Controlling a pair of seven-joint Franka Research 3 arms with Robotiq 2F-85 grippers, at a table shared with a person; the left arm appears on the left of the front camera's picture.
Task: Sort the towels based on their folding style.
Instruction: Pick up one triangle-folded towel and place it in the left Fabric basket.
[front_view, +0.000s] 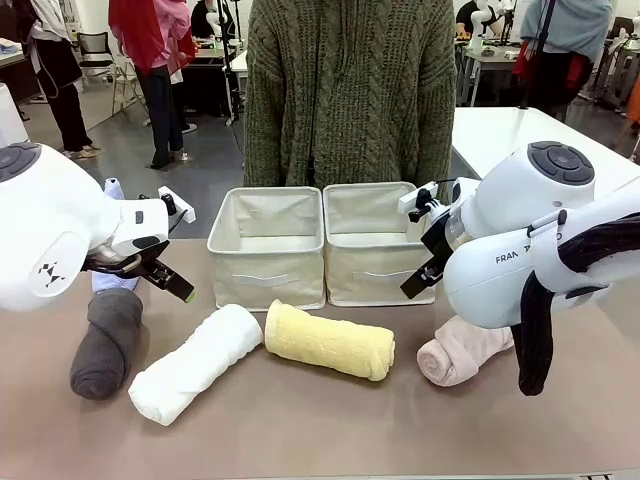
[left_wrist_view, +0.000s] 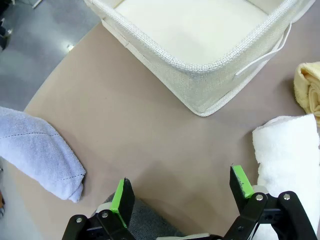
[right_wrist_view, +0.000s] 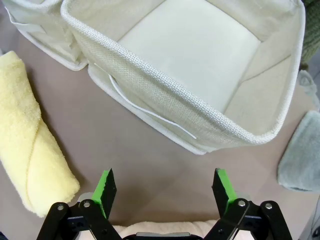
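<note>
Table (front_view: 350, 430): 2 beige bins stand side by side at the middle of the far edge, the left bin (front_view: 265, 285) touching the right bin (front_view: 365, 285). A person (front_view: 350, 90) stands behind them.

You have 4 rolled towels in a loose row in front of the bins, left to right:
1. dark grey towel (front_view: 105, 345), nearest the left edge
2. white towel (front_view: 195, 362), just beside it, lying at a slant
3. yellow towel (front_view: 328, 342), its end touching the white one
4. pink towel (front_view: 460, 350), toward the right edge, partly under the right arm

The light blue towel (left_wrist_view: 40, 150) lies by the left edge, beyond the dark grey roll. The grey-blue towel (right_wrist_view: 302, 160) lies on the table beside the right bin's outer wall.

Left gripper (left_wrist_view: 181, 186): jaws wide apart, holding nothing, above the dark grey roll with the white roll alongside.

Right gripper (right_wrist_view: 165, 184): jaws wide apart, holding nothing, over the pink roll, facing the right bin's front wall.
</note>
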